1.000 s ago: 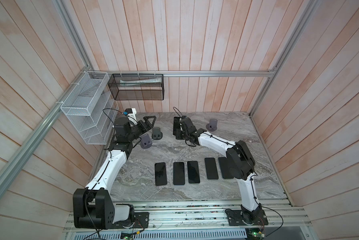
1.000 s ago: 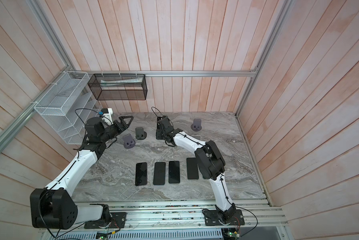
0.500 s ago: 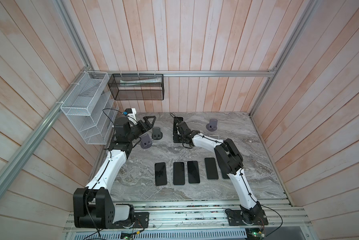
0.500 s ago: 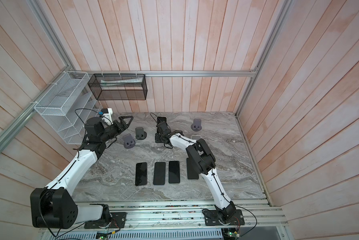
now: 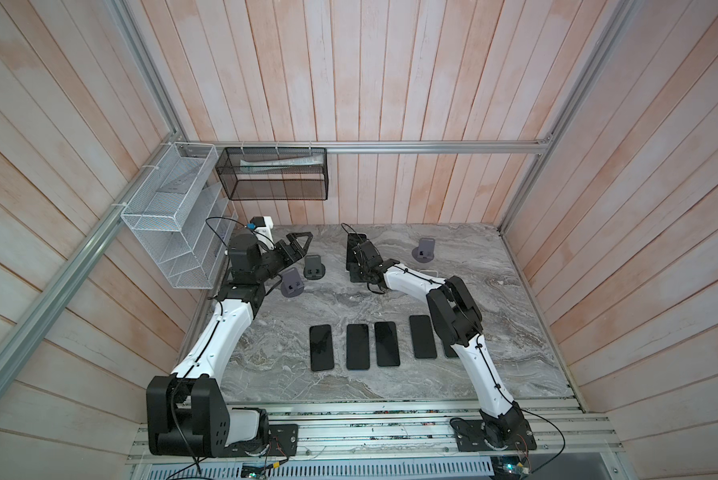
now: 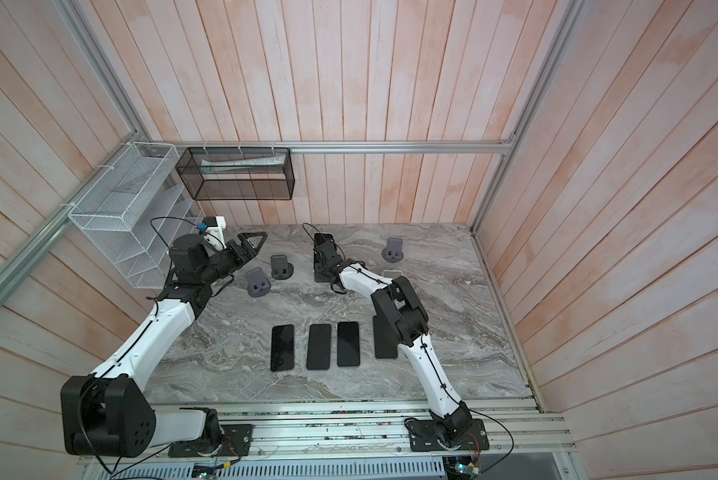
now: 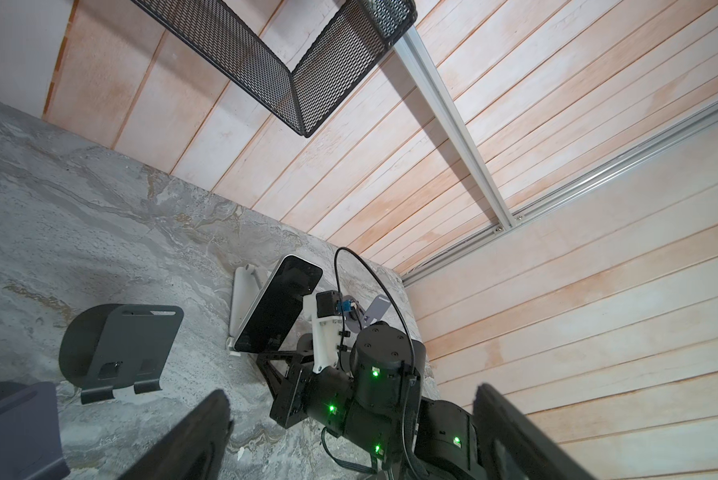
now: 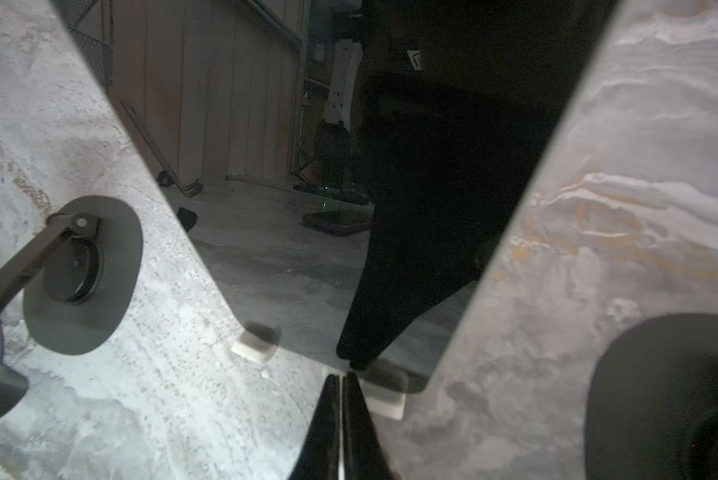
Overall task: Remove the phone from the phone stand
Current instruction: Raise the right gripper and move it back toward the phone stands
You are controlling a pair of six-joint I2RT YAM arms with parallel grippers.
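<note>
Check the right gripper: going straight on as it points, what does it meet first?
The phone: the right gripper, jaws shut, aims at its lower edge, between the two lips of the white stand. Tips look nearly on the glass, though depth is unclear.

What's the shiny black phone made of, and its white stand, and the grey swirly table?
Black phone: probably a glossy glass front, since it mirrors the room like a dark mirror.
White phone stand: looks like matte plastic, with a dull, even surface and no shine.
Grey veined tabletop: marble or a marble-look sheet. The swirling veins fit either, so I can't tell which.
</note>
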